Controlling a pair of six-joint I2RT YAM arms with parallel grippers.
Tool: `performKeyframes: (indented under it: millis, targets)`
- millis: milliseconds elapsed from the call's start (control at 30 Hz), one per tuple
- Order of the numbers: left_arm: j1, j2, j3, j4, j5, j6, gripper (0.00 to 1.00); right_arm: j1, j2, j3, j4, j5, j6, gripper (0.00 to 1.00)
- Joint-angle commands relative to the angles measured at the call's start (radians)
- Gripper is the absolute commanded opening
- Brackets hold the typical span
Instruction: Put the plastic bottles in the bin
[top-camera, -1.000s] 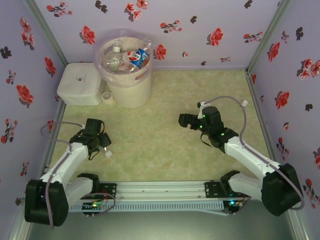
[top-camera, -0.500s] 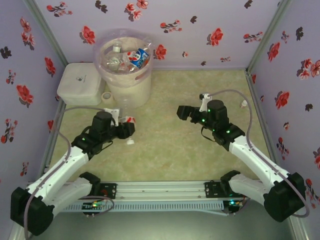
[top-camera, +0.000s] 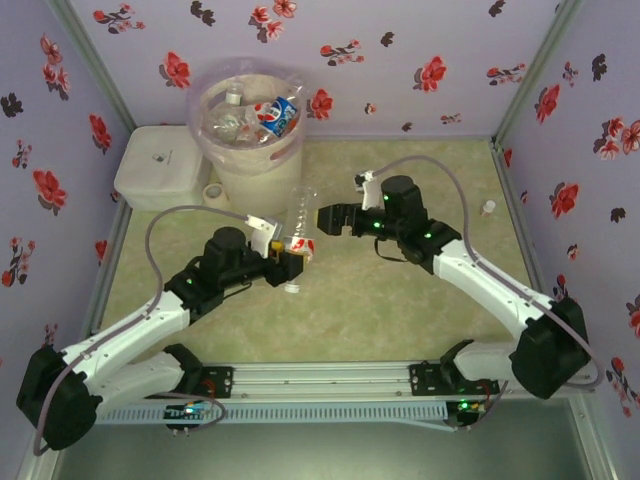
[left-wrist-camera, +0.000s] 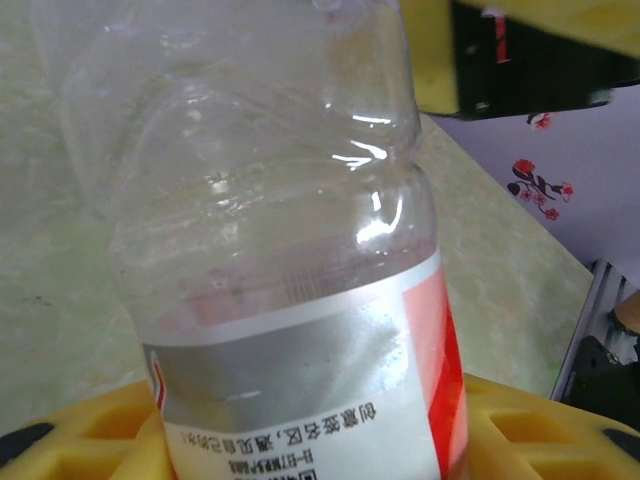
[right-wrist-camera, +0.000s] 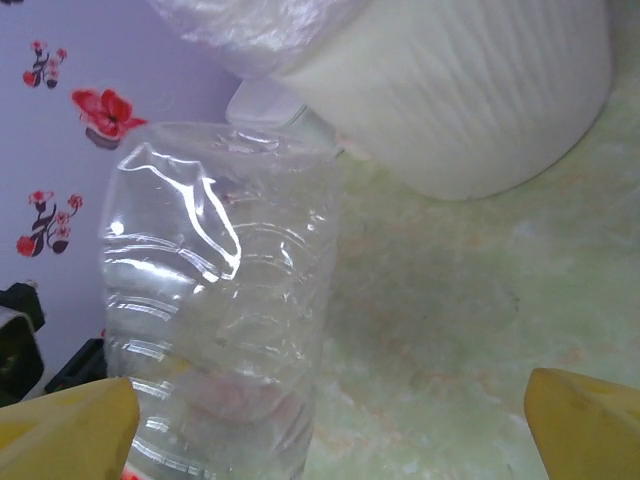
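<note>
My left gripper (top-camera: 292, 256) is shut on a clear plastic bottle (top-camera: 301, 228) with a red and white label, held above the middle of the table with its white cap pointing down. In the left wrist view the bottle (left-wrist-camera: 280, 250) stands between my yellow fingers (left-wrist-camera: 540, 430). My right gripper (top-camera: 326, 219) is open right beside the bottle's upper part; in the right wrist view the bottle (right-wrist-camera: 220, 300) lies just inside the left of its fingertips (right-wrist-camera: 70, 430). The cream bin (top-camera: 262, 175) with its pink liner stands at the far left, holding several bottles (top-camera: 275, 115).
A white lidded box (top-camera: 160, 165) stands left of the bin, with a small roll of tape (top-camera: 213, 192) between them. A small pale object (top-camera: 487, 208) lies near the right wall. The bin's wall (right-wrist-camera: 470, 90) rises just behind the held bottle.
My left arm has lifted and carried the bottle forward and right to the table's middle. My right arm has swung left, its open gripper closing in on the bottle.
</note>
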Motion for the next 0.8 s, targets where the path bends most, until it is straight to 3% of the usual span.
performKeyframes:
  millis: [0, 267, 500, 767]
  targets:
    - [-0.012, -0.007, -0.01, 0.049, 0.039, 0.058, 0.22, 0.018, 0.047, 0.054, 0.012, -0.055, -0.013, 1.0]
    - [-0.012, 0.027, 0.016, -0.029, 0.042, 0.113, 0.19, 0.03, 0.089, 0.103, 0.047, -0.072, -0.013, 1.0]
    - [-0.013, 0.062, 0.056, -0.126, -0.044, 0.176, 0.17, 0.037, 0.133, 0.239, -0.195, 0.101, -0.069, 0.98]
    - [-0.014, 0.068, 0.058, -0.067, -0.059, 0.201, 0.14, 0.038, 0.249, 0.328, -0.326, 0.156, 0.001, 0.98]
